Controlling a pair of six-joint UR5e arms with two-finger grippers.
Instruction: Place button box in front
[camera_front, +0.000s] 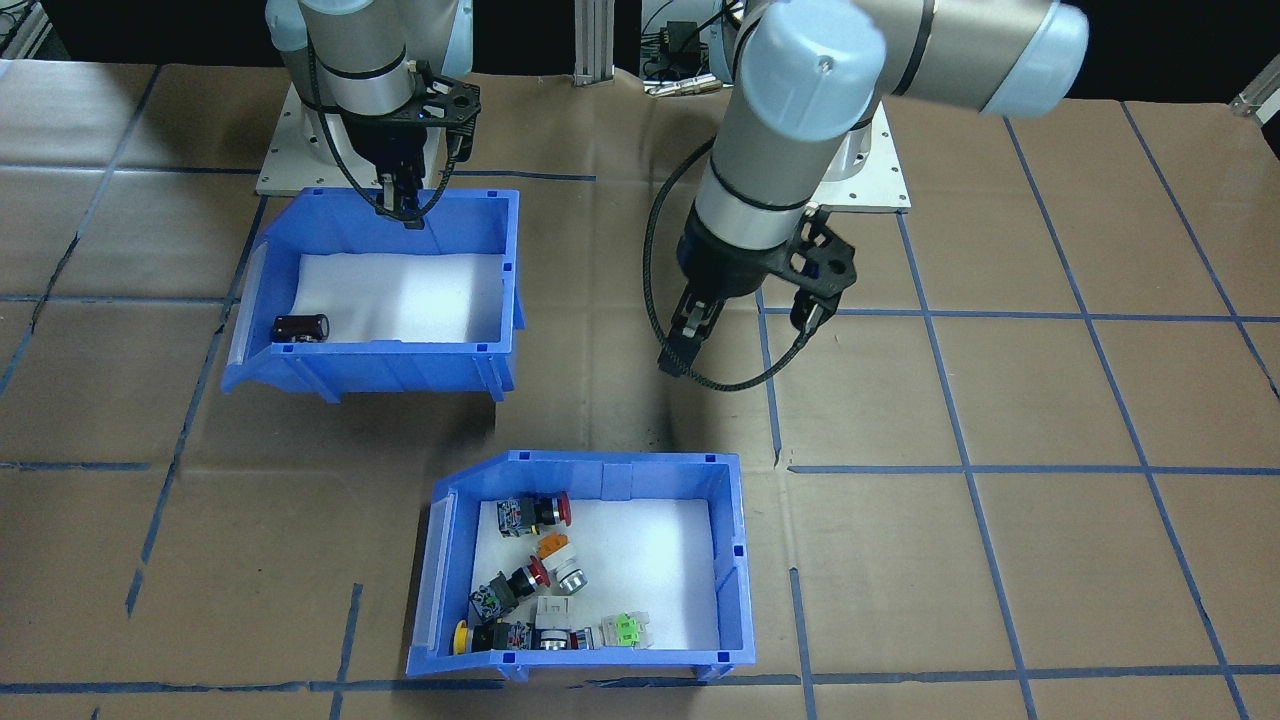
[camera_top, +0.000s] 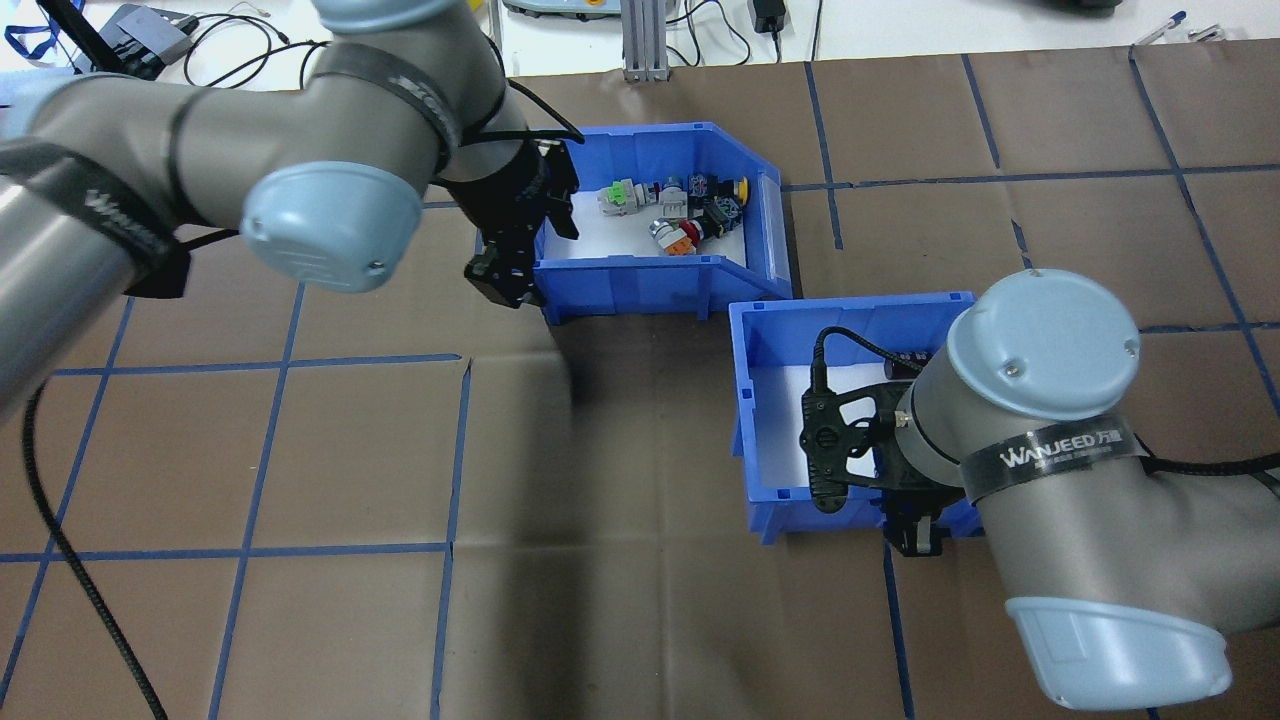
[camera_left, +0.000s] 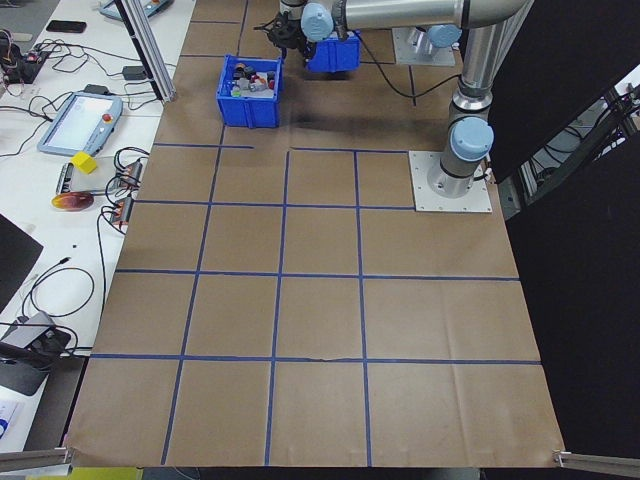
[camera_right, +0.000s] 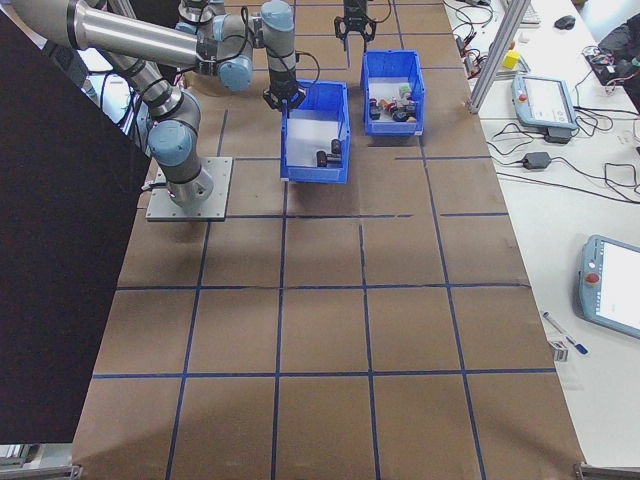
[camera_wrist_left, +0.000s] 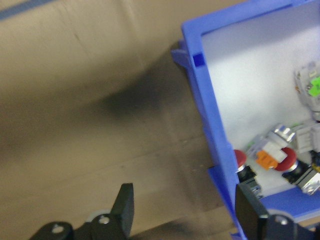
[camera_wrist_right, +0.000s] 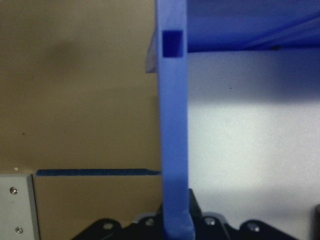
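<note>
The left gripper (camera_front: 690, 335) hangs above the brown paper-covered table (camera_front: 1000, 400) with its fingers spread apart and nothing between them. It sits just beside the button box (camera_front: 585, 565), on the side of that box nearest the robot. In the left wrist view one finger (camera_wrist_left: 123, 207) is over bare table and the other is at the box's blue wall.

The button box is a blue bin with a white foam floor, and its sloped cut-away side faces the far end of the table from the left arm. Red, orange, yellow and green push-button switches (camera_front: 540, 580) lie in a loose cluster near that cut-away side.

The right gripper (camera_front: 400, 205) is clamped narrowly on the near wall of a second blue bin (camera_front: 380, 290). That bin sits closer to the robot than the button box, diagonally beside it. A dark cylindrical capacitor (camera_front: 300, 328) lies inside on its white foam.
</note>
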